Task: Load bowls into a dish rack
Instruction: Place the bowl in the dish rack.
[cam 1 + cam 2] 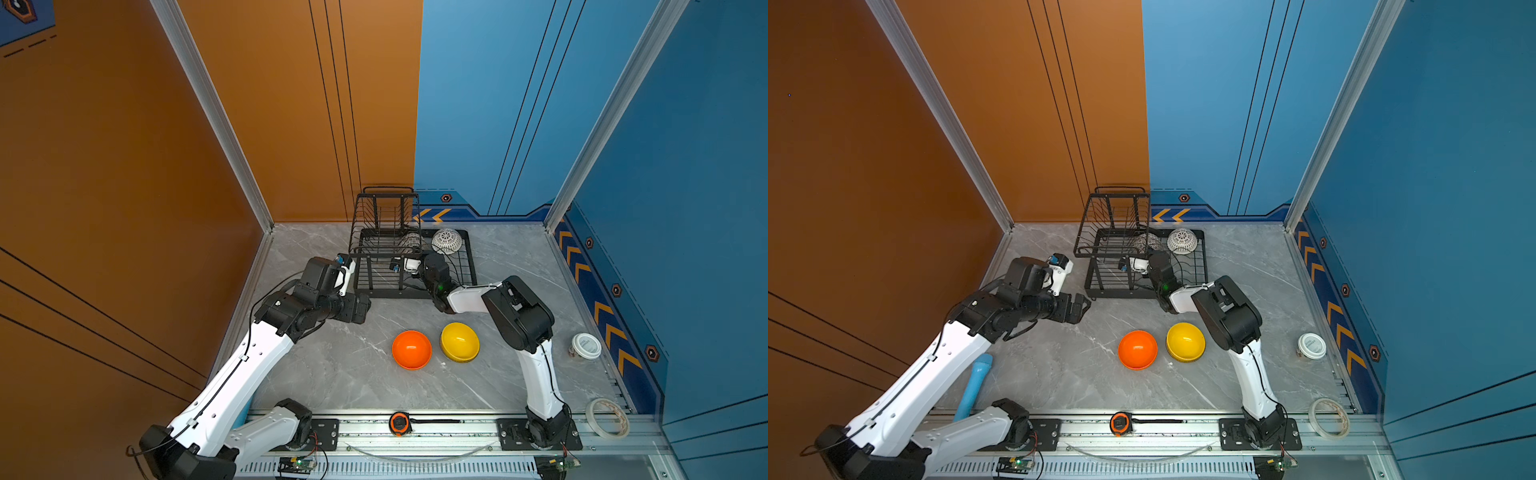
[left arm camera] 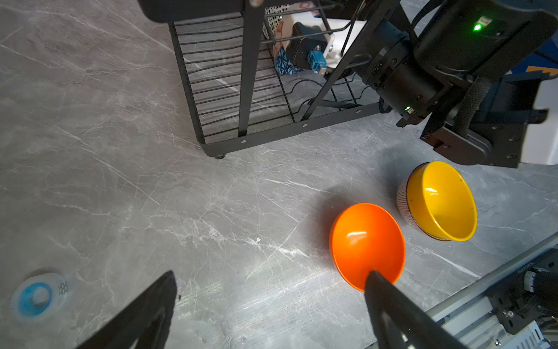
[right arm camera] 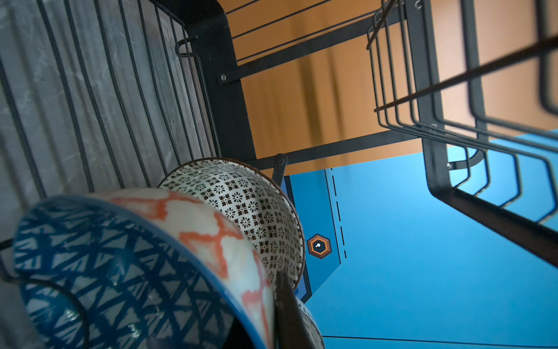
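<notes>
The black wire dish rack [image 1: 390, 294] [image 2: 271, 136] stands at the back of the table. Two white bowls with black patterns [image 1: 446, 241] [image 1: 411, 241] lean on edge in its lower tray. My right gripper [image 3: 271, 296] reaches into the tray under the raised basket, shut on the rim of the blue-white triangle bowl [image 3: 120, 272] [image 2: 282, 63], which leans against a patterned bowl [image 3: 241, 205]. The orange bowl [image 1: 411, 350] [image 2: 367, 244] and the yellow bowl [image 1: 460, 342] sit upright in front of the rack. The yellow one is nested in a pale striped bowl [image 2: 403, 196]. My left gripper [image 2: 271, 276] hangs open and empty over bare table, left of the orange bowl.
A white-lidded jar [image 1: 586, 345] and a tape roll [image 1: 607, 417] sit at the right edge. A tape measure [image 1: 400, 424] lies on the front rail. A blue cylinder [image 1: 976, 384] lies under the left arm, with a small blue-white roll [image 2: 37, 297] nearby.
</notes>
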